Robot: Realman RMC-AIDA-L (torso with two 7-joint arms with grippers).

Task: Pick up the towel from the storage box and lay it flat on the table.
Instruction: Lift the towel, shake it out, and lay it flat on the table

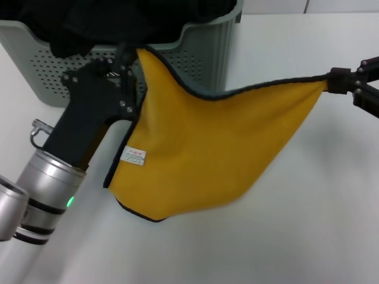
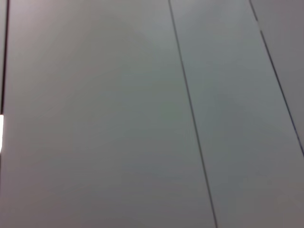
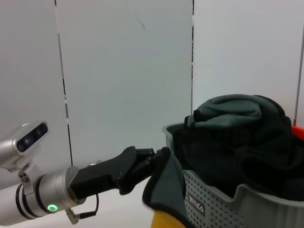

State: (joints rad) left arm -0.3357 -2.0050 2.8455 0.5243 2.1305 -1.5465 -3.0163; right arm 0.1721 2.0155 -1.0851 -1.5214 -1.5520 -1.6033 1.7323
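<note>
The left arm reaches in from the lower left of the head view — a silver wrist section with a lit green indicator, then a black angular body running up to the left gripper [image 1: 129, 59]. Its fingers are closed on one upper corner of the towel [image 1: 201, 148]. The right wrist view shows this same gripper [image 3: 159, 159] from the side, pinching the cloth's edge. The right gripper [image 1: 334, 80] enters from the right edge (only its black tip and linkage show), its fingers clamped on the opposite upper corner, both arms raised and spread well apart.
</note>
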